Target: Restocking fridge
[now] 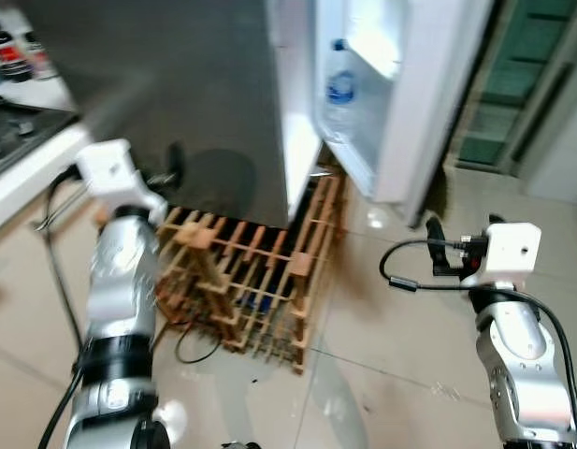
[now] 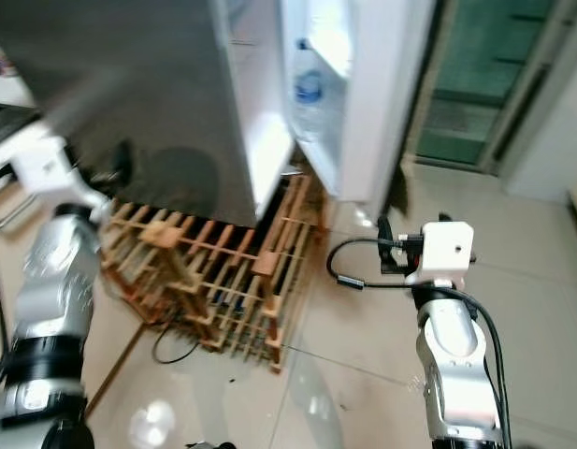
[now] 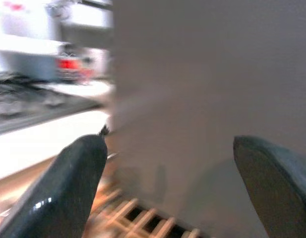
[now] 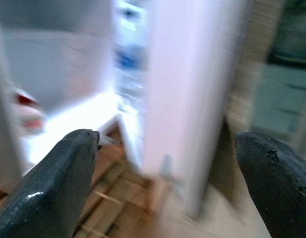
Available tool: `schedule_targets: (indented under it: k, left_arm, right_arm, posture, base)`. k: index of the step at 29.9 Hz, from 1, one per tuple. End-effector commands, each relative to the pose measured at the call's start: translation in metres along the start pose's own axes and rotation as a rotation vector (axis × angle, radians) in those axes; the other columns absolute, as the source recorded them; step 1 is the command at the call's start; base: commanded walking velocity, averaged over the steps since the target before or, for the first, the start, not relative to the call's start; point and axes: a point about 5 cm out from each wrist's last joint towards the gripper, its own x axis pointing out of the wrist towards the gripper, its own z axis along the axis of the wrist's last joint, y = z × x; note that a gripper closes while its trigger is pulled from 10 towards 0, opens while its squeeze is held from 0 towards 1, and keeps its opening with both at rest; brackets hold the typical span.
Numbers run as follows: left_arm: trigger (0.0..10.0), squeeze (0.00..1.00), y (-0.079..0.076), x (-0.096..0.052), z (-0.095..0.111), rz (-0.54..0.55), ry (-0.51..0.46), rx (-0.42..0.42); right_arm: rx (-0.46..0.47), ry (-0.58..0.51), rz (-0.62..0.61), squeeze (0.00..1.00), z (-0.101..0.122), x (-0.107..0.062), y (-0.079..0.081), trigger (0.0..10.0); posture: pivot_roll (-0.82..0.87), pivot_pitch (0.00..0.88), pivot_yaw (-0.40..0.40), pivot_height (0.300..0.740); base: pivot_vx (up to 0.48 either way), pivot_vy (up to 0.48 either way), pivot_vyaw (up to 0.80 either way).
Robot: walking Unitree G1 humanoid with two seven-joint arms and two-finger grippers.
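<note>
The fridge (image 1: 176, 103) stands ahead with its door (image 1: 410, 94) swung open; a water bottle (image 1: 340, 89) sits in the door shelf. A wooden slatted rack (image 1: 251, 281) lies on the tiled floor (image 1: 400, 346) against the fridge's base. The left gripper (image 3: 167, 188) is raised beside the grey fridge wall, fingers apart and empty. The right gripper (image 4: 167, 183) faces the door's edge, fingers likewise spread and empty. The views are blurred, so the robot is probably moving: a step forward could catch the rack, or the right arm could knock the door.
</note>
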Motion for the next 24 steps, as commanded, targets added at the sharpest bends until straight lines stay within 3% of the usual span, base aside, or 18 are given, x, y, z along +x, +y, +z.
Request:
schedule_targets:
  k: [1,4,8,12,16,19,21,24]
  left_arm:
    - [10.0,0.0,-0.001,-0.006,0.005,0.013,0.003,0.062]
    - [10.0,0.0,0.002,-0.014,-0.006,0.086,0.08,0.13]
    - [10.0,0.0,-0.006,-0.008,-0.008,0.126,0.088,0.124]
    - [10.0,0.0,-0.02,-0.01,-0.01,0.122,0.138,0.108]
    - [10.0,0.0,-0.024,-0.01,-0.012,0.122,0.154,0.114]
    - [10.0,0.0,-0.025,-0.01,-0.013,0.128,0.162,0.115]
    - [10.0,0.0,-0.025,-0.01,-0.022,0.14,0.214,0.129]
    - [10.0,0.0,-0.034,-0.011,-0.033,0.077,0.279,0.143]
  right_arm:
    - [0.005,0.03,0.001,0.14,-0.006,0.001,-0.002,10.0]
    - [0.016,0.03,0.009,0.14,-0.007,0.007,0.0,10.0]
    - [0.03,0.031,0.024,0.14,-0.008,0.011,0.005,10.0]
    - [0.055,0.035,0.039,0.15,-0.009,0.015,0.009,10.0]
    - [0.058,0.037,0.064,0.16,-0.009,0.015,0.012,10.0]
    - [0.05,0.04,0.087,0.19,-0.01,0.015,0.015,10.0]
    - [0.047,0.036,0.103,0.3,-0.009,0.015,0.017,10.0]
    - [0.054,0.059,0.101,0.31,-0.013,0.014,0.016,10.0]
  posture:
    - [-0.11,0.0,0.085,0.74]
    - [-0.1,0.0,0.074,0.74]
    - [-0.1,0.0,0.071,0.74]
    - [-0.1,0.006,0.07,0.74]
    - [-0.1,0.011,0.07,0.74]
    - [-0.11,0.013,0.07,0.74]
    - [-0.12,0.014,0.074,0.74]
    - [-0.12,0.014,0.073,0.74]
  base:
    - [0.0,-0.48,0.55]
    - [0.0,-0.472,0.52]
    - [0.0,-0.458,0.49]
    - [0.0,-0.448,0.45]
    - [0.0,-0.45,0.22]
    - [0.0,-0.449,0.0]
    - [0.0,-0.45,0.0]
    - [0.0,-0.3,0.0]
